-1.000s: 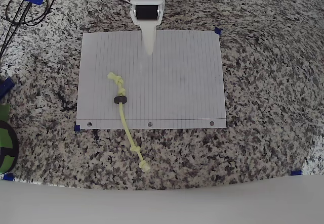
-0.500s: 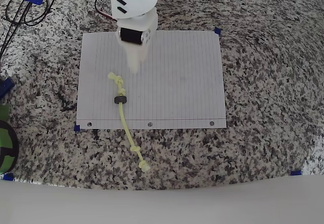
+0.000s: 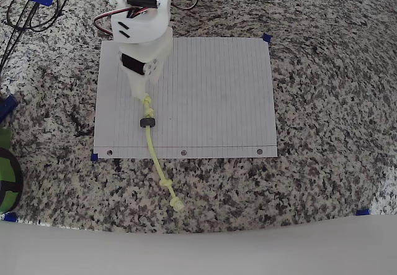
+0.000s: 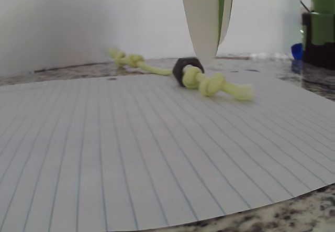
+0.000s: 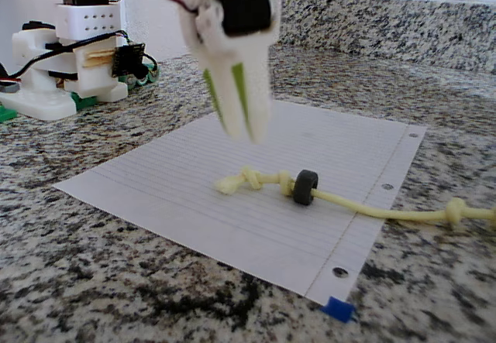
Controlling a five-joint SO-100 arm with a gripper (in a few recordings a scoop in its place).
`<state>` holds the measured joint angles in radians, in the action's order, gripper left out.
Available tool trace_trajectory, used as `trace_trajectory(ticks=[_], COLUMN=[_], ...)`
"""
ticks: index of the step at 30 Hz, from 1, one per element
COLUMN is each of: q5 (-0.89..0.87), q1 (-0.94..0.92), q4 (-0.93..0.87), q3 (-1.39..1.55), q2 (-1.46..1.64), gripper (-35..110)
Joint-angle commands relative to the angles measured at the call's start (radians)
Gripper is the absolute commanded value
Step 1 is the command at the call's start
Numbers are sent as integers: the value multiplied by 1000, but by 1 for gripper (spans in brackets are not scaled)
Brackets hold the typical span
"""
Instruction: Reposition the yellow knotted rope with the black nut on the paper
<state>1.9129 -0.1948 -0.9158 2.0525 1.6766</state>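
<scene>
My gripper (image 5: 242, 130), fingers nearly together and empty, hangs above the knotted end of the yellow knotted rope (image 3: 153, 152), which trails with its black nut (image 3: 147, 123) off the paper's (image 3: 211, 89) punched edge onto the bench (image 3: 322, 101), ready for grasping.

A speckled granite worktop (image 3: 322, 101) carries the paper (image 3: 211, 95). The yellow knotted rope (image 3: 158, 169) trails off the sheet's punched edge onto the stone, near blue tape marks (image 3: 267, 38).
</scene>
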Motion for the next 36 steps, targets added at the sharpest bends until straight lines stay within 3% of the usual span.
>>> trace_trajectory(ticks=[1,36], q5=[9,51], q1=[-15,11], q4=[-17,63], q3=[-57,-140], q2=[-21,-201], gripper=[43,34])
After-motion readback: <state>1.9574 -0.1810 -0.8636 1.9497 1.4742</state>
